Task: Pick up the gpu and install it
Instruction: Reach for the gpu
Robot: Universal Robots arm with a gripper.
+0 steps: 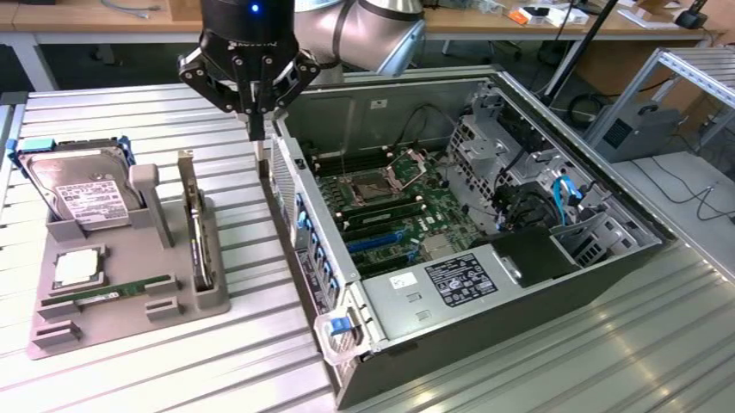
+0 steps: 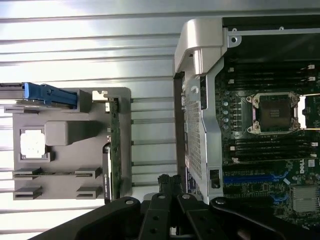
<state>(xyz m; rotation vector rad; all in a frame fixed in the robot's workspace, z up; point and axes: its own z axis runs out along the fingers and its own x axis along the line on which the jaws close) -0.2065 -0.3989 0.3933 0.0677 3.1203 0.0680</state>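
Claw pressed together, with nothing pinched between its fingers, hangs over the ribbed metal table in the gap between the open computer case and the grey holder tray. In the wrist view the closed claw shows near the case's rear panel. In the exterior view the case lies at 3 o'clock from the tray, its motherboard bare, with an empty processor socket and a blue slot at about 6 o'clock from that socket. On the tray the silver hard drive stands at 11 o'clock. The gpu stands on its long edge in a slot along the 3 o'clock side, untouched, and the claw is at roughly 1 o'clock from its middle, close to its far end but apart from it. The wrist view shows the same card edge-on along the tray's side nearest the case. Smaller still, a processor chip lies at 8 o'clock and a green memory stick at 6 o'clock. To my eye the pick is the step in hand and hardly begun — the card is in its holder and nothing has been installed. As I judge it, a grasp calls for spread fingers centred over the thin top edge, squared to the card's faces, and a straight lift out of the slot.
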